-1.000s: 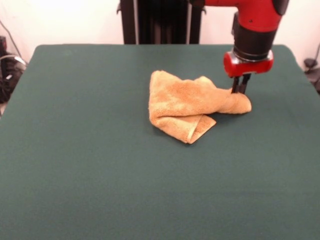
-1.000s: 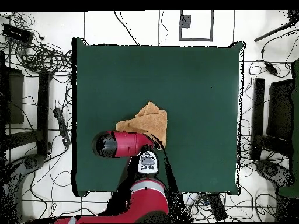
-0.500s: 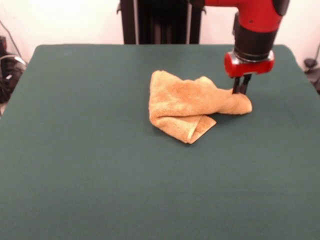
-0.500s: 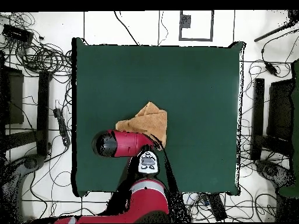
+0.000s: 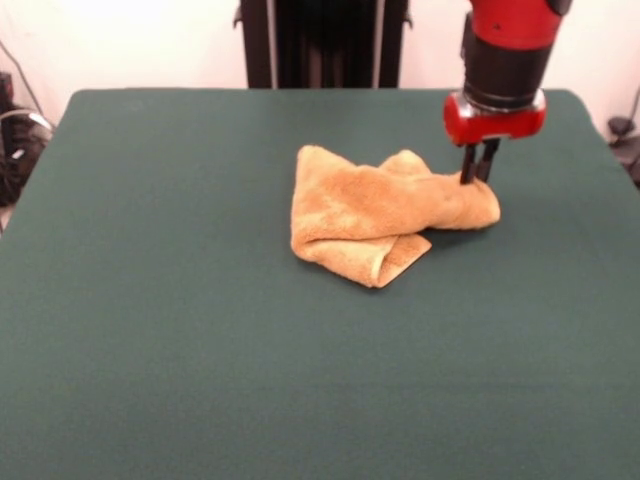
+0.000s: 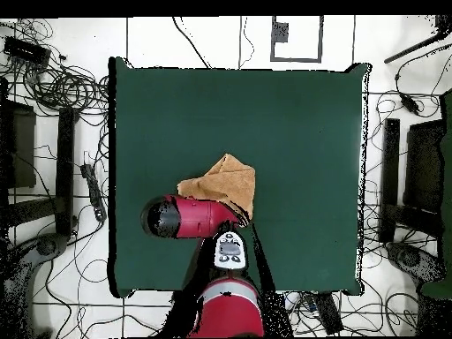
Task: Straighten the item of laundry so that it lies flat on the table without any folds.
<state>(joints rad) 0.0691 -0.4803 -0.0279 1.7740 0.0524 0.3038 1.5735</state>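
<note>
Towel [image 5: 375,212], orange-tan terry, lies crumpled a little beyond the middle of the green table [image 5: 180,340], seen from across the table slightly right of centre. Not flat: the cloth is bunched into a rough heap, with a thick rolled fold running along its near edge and a pointed corner flap turned under at the near side. A narrower twisted tail of cloth stretches out to the right. Gripper [image 5: 478,172] stands at the end of that tail, its two dark fingers [image 5: 467,163] pointing straight down, drawn close together and pinching the cloth between them; the tail's end looks slightly raised there. Red wrist collar sits directly above the fingers, with the black and red arm [image 5: 505,50] rising out of the top of the picture. From overhead, the towel [image 6: 222,185] shows as a roughly triangular patch, and the red arm [image 6: 190,217] lies across its edge nearest the robot base, hiding the gripper itself. Cables litter the floor [image 6: 53,88] around the table.
</note>
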